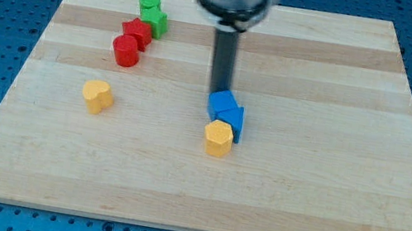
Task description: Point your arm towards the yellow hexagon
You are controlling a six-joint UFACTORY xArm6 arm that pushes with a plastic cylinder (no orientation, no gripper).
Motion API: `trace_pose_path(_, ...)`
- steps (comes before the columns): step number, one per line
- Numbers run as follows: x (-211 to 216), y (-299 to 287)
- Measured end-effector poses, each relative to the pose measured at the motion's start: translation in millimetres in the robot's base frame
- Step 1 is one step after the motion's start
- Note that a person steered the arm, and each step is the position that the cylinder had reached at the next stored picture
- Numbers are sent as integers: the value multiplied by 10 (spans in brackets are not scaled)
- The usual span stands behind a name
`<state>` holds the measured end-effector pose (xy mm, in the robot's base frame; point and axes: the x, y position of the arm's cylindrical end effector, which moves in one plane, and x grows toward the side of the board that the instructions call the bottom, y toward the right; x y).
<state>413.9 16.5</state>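
Blocks are gathered toward the wooden board's (343, 197) top-left corner and centre. No pincer is carried; my tip (219, 92) is met by two blue blocks (227, 111), with the yellow hexagon (218, 138) touching them toward the bottom edge. Red blocks (131, 40), green blocks (152, 13) and another yellow block (97, 96) sit well apart, toward the left edge.

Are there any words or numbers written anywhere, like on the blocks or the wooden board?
None: no word, number, label or sign can be read anywhere in the camera view.
The wooden board is bare wood grain.
The yellow hexagon, the blue blocks, the red blocks, the green blocks and the other yellow block are plain coloured.
My tip and rod carry no marking.
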Motion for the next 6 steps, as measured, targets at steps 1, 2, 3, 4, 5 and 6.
trace_pose_path(1, 3, 546)
trace_pose_path(2, 356, 638)
trace_pose_path(3, 638, 663)
trace_pose_path(4, 996, 647)
trace_pose_path(5, 1150, 361)
trace_pose_path(6, 1127, 151)
